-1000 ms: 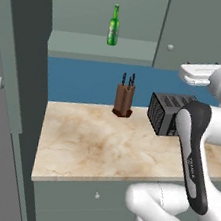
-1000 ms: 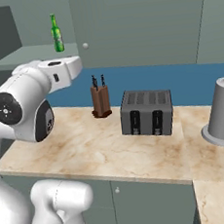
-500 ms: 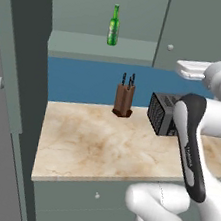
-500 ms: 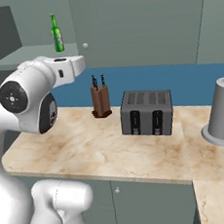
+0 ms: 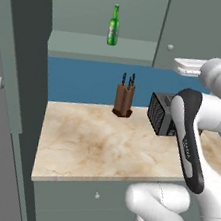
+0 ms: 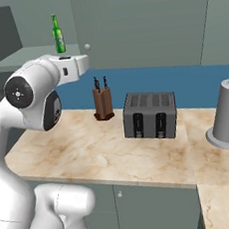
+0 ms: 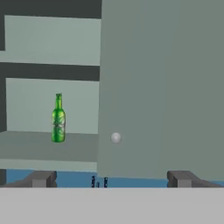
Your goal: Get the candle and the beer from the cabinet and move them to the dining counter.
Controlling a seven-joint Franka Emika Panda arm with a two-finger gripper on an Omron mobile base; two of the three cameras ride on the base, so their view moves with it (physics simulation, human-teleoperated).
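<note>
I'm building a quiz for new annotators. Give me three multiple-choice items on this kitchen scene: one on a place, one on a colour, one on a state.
1. Where does the beer stand?
A. on the bottom shelf of the open cabinet
B. on the marble worktop
C. inside the toaster

2. What colour is the bottle?
A. brown
B. green
C. blue

3. How do the fingers of the gripper stand?
A. shut on the bottle
B. shut on nothing
C. wide apart, holding nothing

Answers:
1 A: the bottle stands upright on the cabinet shelf, above the knife block.
2 B: its glass is green in all three views.
3 C: in the hand view the two tips sit far apart with nothing between them.
</note>
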